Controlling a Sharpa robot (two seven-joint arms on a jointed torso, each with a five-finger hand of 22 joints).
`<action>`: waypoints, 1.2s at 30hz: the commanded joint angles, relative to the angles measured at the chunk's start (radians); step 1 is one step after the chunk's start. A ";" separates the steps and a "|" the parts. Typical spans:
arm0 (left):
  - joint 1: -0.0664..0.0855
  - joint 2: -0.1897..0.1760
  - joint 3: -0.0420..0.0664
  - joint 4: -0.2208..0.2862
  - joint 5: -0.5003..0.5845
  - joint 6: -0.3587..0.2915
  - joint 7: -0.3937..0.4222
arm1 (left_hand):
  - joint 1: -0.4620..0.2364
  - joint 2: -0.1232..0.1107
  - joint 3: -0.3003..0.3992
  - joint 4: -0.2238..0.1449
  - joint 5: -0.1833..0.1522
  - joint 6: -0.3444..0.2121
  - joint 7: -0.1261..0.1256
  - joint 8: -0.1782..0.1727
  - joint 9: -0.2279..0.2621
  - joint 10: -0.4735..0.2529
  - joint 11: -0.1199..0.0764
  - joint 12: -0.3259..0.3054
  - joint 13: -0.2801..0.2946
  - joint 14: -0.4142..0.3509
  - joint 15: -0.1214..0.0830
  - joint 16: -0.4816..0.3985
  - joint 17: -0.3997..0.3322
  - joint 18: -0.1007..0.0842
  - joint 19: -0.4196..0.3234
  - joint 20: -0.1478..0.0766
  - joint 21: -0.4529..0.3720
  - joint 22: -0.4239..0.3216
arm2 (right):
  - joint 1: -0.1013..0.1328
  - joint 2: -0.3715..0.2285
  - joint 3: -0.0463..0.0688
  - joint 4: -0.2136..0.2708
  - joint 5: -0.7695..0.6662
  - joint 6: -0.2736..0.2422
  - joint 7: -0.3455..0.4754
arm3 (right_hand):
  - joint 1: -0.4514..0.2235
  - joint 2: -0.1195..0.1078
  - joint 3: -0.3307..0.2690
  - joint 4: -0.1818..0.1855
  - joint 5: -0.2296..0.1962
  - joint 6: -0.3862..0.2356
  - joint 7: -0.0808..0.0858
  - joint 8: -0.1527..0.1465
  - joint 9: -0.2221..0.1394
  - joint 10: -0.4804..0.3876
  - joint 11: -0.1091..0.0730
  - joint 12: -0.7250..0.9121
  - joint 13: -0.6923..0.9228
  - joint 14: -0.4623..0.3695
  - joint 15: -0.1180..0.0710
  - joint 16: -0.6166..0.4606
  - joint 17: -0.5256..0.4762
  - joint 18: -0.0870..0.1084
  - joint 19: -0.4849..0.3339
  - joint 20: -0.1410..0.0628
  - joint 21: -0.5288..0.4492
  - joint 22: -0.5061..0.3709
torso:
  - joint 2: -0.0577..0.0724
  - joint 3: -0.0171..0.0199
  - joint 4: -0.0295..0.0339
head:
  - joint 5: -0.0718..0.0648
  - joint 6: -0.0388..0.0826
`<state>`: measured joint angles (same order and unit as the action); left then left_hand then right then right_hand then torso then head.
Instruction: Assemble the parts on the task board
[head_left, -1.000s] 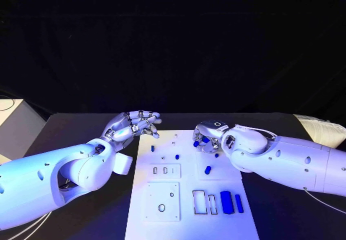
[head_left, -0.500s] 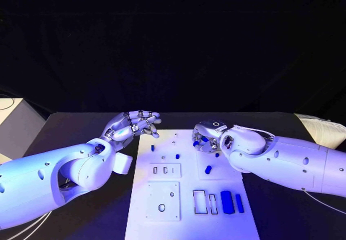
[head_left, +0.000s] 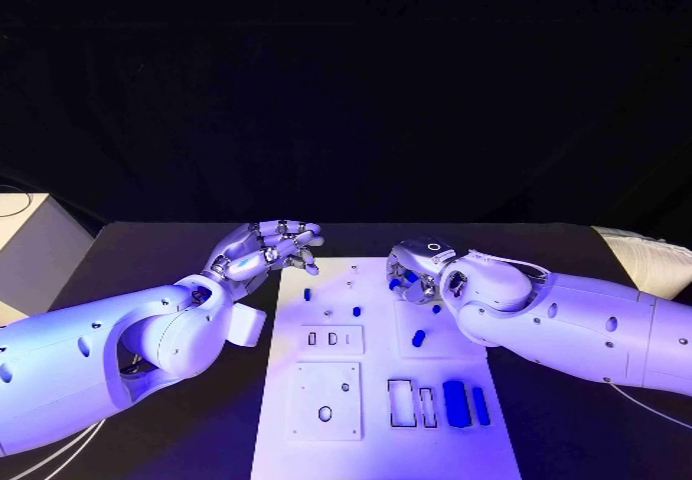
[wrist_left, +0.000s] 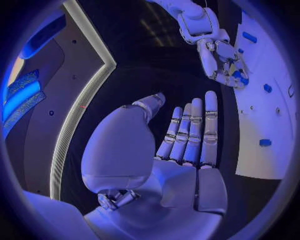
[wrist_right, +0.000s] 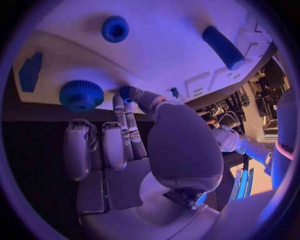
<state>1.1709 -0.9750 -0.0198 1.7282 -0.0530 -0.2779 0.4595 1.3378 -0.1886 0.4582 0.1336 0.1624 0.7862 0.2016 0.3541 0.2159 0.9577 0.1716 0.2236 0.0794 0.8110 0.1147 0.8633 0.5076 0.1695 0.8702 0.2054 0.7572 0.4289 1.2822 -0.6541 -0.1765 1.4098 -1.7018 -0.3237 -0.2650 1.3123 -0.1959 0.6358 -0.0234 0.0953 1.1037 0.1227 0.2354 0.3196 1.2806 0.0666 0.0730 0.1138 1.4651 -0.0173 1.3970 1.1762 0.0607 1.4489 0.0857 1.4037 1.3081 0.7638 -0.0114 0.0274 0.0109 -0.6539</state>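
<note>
One second on, still pinching a small blue peg (wrist_right: 125, 93) in the silver right hand (head_left: 414, 280) over the flat white task board (head_left: 375, 440), not pushed in yet. Still keeping the silver left hand (head_left: 271, 250) open.

task board (head_left: 378, 440) near end: open | far end: right hand (head_left: 414, 278) over it

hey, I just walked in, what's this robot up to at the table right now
The robot is assembling small blue parts on the white task board. Its right hand is down at the board's far end, fingertips on a small blue part beside a blue gear. The left hand hovers open off the board's edge, holding nothing.
</note>
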 joint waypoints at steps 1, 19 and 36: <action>0.001 0.001 0.001 0.000 -0.001 0.016 0.000 | -0.002 0.007 0.003 -0.007 -0.004 -0.004 0.030 0.006 0.001 -0.006 0.002 0.002 -0.001 -0.007 0.000 0.006 -0.002 0.010 -0.010 0.000 0.008 0.003 | -0.003 -0.003 0.000 0.007 -0.036 -0.057 -0.046 | 0.027 0.016 0.002 -0.014 0.011 0.013 -0.002 0.013 0.013 0.031 -0.018 0.016 0.023 0.034 -0.008 -0.006 -0.014 -0.008 0.003 -0.003 0.009 0.018 | 0.001 0.0006 -0.0022 | 0.000 0.001; 0.001 -0.001 0.001 -0.002 0.003 0.013 0.001 | 0.000 0.009 0.005 -0.009 -0.005 -0.004 0.030 0.006 0.001 -0.007 0.002 0.003 -0.001 -0.008 0.000 0.008 -0.002 0.010 -0.012 0.000 0.011 0.005 | 0.000 0.016 0.009 0.041 -0.022 -0.228 -0.050 | 0.010 0.006 -0.003 -0.014 0.015 0.008 -0.003 0.016 0.022 0.032 -0.017 0.012 0.029 0.031 -0.009 -0.009 -0.022 -0.010 0.006 -0.005 0.015 0.029 | 0.006 -0.0002 0.0004 | -0.007 0.013; 0.003 0.003 0.001 0.001 0.003 0.014 0.000 | -0.003 0.009 0.005 -0.008 -0.007 -0.005 0.030 0.006 0.001 -0.007 0.002 0.003 -0.001 -0.008 0.000 0.009 -0.003 0.010 -0.013 0.001 0.014 0.007 | -0.001 0.125 0.011 -0.047 0.010 -0.222 -0.029 | 0.003 0.003 -0.003 -0.011 0.014 0.002 -0.002 0.015 0.025 0.029 -0.016 0.009 0.031 0.030 -0.008 -0.011 -0.028 -0.008 0.002 -0.005 0.011 0.022 | 0.011 -0.0006 0.0038 | -0.009 0.006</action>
<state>1.1720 -0.9739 -0.0197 1.7265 -0.0514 -0.2780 0.4539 1.3378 -0.1886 0.4609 0.1310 0.1625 0.7863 0.2016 0.3541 0.2156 0.9578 0.1716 0.2236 0.0794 0.8111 0.1147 0.8672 0.5057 0.1693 0.8630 0.2055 0.7658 0.4351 1.2811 -0.5321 -0.1667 1.3679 -1.6998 -0.5367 -0.3071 1.3123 -0.1959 0.6357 -0.0362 0.1047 1.1116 0.1212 0.2439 0.3427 1.2848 0.0710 0.0830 0.1137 1.4682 -0.0201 1.3892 1.1492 0.0609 1.4523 0.0821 1.4161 1.3076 0.7739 -0.0116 0.0303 0.0016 -0.6471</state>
